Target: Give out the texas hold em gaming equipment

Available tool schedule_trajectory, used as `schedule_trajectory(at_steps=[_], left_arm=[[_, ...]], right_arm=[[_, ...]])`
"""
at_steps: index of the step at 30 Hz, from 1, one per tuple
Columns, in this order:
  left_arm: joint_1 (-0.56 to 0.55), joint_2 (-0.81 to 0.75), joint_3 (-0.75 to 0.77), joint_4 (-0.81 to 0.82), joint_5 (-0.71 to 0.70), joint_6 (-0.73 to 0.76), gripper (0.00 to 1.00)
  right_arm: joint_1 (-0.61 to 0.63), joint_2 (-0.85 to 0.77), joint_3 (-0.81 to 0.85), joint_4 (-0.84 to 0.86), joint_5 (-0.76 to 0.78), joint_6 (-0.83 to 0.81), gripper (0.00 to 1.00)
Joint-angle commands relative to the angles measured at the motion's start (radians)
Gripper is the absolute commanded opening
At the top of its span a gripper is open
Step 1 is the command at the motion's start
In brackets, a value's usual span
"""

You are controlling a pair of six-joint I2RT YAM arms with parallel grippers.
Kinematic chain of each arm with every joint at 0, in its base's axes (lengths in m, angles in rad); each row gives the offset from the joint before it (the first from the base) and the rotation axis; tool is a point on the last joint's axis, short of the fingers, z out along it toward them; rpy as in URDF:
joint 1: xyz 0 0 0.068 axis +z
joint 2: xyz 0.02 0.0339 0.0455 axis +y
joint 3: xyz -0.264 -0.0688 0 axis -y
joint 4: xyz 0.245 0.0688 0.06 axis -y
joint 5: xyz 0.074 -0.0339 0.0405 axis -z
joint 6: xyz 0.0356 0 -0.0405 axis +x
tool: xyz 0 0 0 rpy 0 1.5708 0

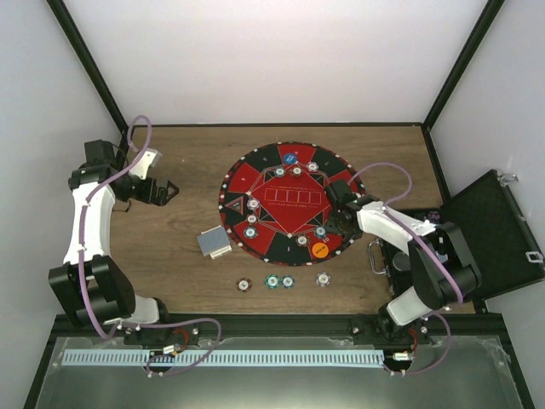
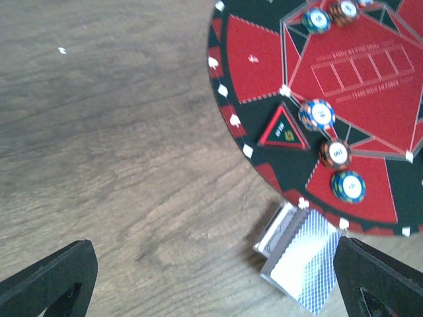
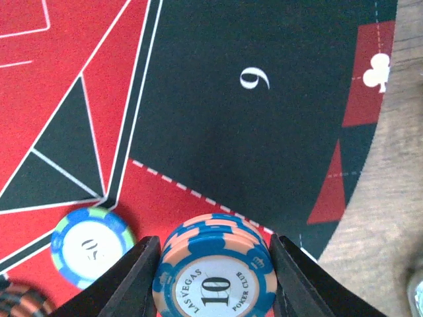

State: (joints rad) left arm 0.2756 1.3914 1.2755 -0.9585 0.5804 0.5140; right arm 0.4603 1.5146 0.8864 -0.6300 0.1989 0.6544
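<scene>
My right gripper (image 3: 213, 277) is shut on a small stack of blue-and-peach "10" poker chips (image 3: 215, 267), held over the right side of the round mat (image 3: 251, 145), near its section 9. A green-and-blue chip (image 3: 89, 247) lies on the mat just left of it. In the top view this gripper (image 1: 341, 207) is over the mat's right part. My left gripper (image 2: 211, 284) is open and empty over bare wood left of the mat, also seen from above (image 1: 168, 192). The grey-blue-backed card deck (image 2: 301, 261) lies in two offset piles at the mat's lower-left edge (image 1: 215, 243). An orange disc (image 1: 319, 250) sits on the mat.
Several chips ring the mat (image 1: 255, 170), three of them near the left wrist view's right edge (image 2: 317, 114). More chips lie on the wood in front (image 1: 272, 280). The open black case (image 1: 494, 226) stands at the right. White walls enclose the table.
</scene>
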Motion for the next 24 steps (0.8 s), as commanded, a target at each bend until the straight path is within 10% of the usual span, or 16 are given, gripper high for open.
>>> schedule_trajectory(at_steps=[1,12,24], left_arm=[[0.003,0.032,0.003,-0.124,0.037,0.242,1.00],[-0.176,0.025,-0.193,-0.066,-0.115,0.379,1.00],[-0.428,-0.056,-0.373,0.093,-0.292,0.437,1.00]], right_arm=[[-0.030,0.035,-0.008,0.083,-0.021,-0.030,0.19],[-0.030,-0.020,0.016,0.066,-0.027,-0.022,0.80],[0.176,-0.259,-0.052,0.142,-0.143,0.037,0.93]])
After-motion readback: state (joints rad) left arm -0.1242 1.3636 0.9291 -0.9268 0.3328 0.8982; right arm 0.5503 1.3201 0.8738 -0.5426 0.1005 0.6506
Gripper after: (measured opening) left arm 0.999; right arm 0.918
